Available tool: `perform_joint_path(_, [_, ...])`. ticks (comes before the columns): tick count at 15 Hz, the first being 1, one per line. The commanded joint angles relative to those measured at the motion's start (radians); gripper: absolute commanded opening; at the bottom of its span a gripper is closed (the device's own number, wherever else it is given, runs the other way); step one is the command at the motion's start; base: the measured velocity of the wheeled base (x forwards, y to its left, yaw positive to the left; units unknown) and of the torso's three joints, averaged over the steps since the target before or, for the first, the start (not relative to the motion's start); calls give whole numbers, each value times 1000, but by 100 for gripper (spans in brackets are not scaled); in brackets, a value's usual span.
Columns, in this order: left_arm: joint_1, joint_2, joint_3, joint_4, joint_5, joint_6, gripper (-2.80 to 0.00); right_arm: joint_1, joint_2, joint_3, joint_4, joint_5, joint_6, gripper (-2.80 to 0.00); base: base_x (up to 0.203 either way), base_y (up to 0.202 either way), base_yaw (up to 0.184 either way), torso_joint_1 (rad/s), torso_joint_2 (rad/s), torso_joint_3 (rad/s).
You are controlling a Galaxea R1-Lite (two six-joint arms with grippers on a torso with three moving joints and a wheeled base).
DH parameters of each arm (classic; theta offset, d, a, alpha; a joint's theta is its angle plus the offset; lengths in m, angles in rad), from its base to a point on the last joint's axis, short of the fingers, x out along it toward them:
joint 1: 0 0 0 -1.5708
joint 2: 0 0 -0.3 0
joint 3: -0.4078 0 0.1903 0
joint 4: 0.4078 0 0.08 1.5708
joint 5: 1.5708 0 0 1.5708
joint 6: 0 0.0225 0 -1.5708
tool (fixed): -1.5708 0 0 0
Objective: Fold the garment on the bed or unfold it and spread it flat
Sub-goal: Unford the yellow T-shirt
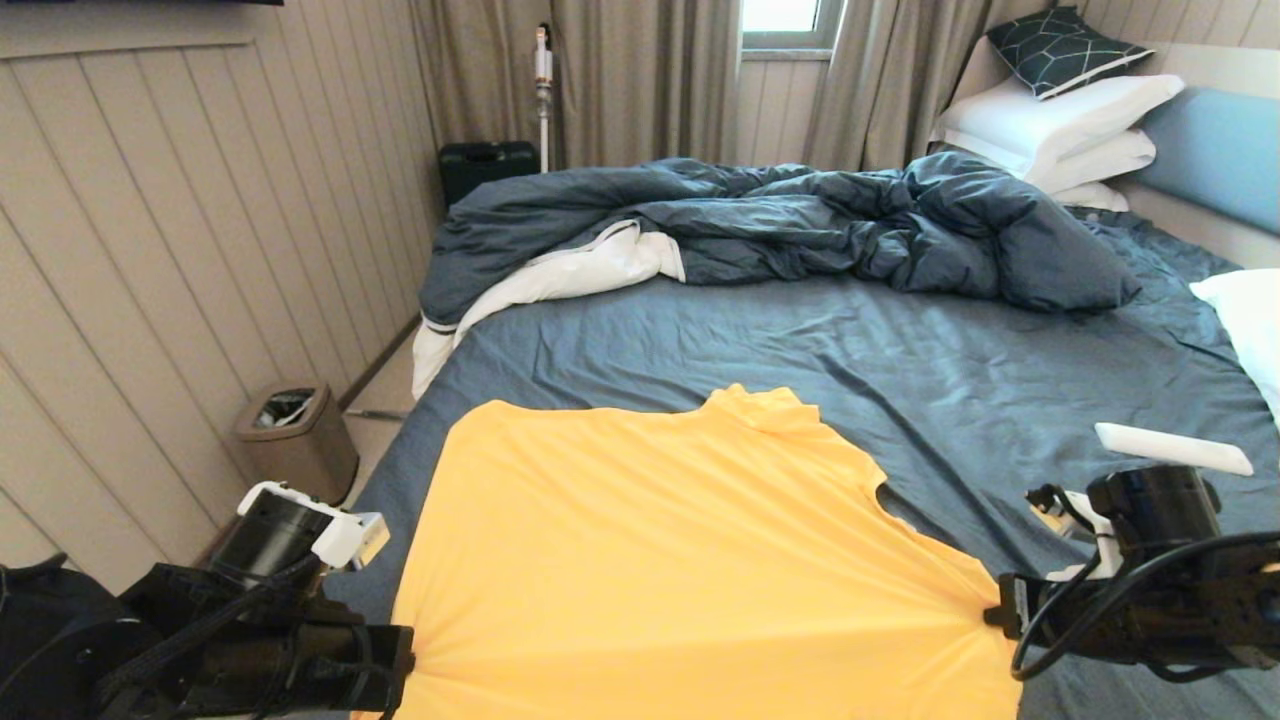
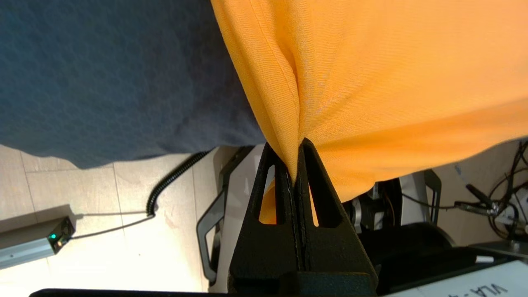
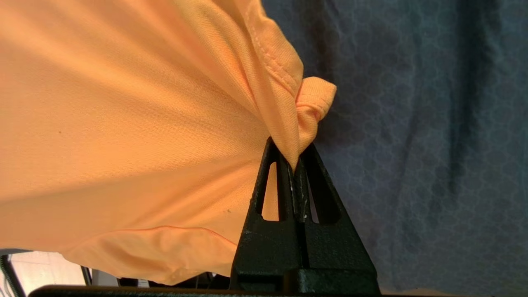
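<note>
The garment (image 1: 650, 560), a plain yellow T-shirt of thin, finely ribbed knit with a stitched hem, lies spread over the near part of the bed (image 1: 900, 370), whose dark blue-grey sheet is wrinkled and shows a faint honeycomb weave up close. The cloth fans into tight radiating creases at both near corners, where it is pulled taut. The left claw (image 2: 298, 159), at the near left edge of the bed, has its black triangular fingers pressed together on a pinch of the yellow fabric, which hangs partly over the tiled floor (image 2: 123, 231). The right claw (image 3: 295, 163), at the near right, is likewise clamped on a bunched corner of the shirt, a small knot of hem bulging just past the fingertips. Farther back a rumpled dark blue duvet (image 1: 800, 220) with a white underside lies across the bed, well apart from the shirt. White pillows (image 1: 1060, 130) and a dark patterned cushion (image 1: 1065, 48) are stacked against the light blue headboard (image 1: 1215, 150). A small bin (image 1: 295, 435) stands on the floor beside the panelled wall.
</note>
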Motion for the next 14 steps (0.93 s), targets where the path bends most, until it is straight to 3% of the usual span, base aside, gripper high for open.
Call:
perform_joint_path(1, [0,1,16,-2,-1,-3,-280,-2,-6,17,0,1,-10,-280,0,0,0,0,0,0])
perform_joint_path(12, [0,3,48,-10,-1,-4,-280,-28,-20,57,1,1,-55,-280,0,0,0,0,0,0])
perform_joint_path(13, [0,4,48,-10,1,-3,-280,-28,-22,57,0,1,-55,0,0,0,0,0,0,0])
perform_joint_path(14, [-1,3,48,-10,1,-4,-280,-26,-22,57,-2,1,-55,0,0,0,0,0,0,0])
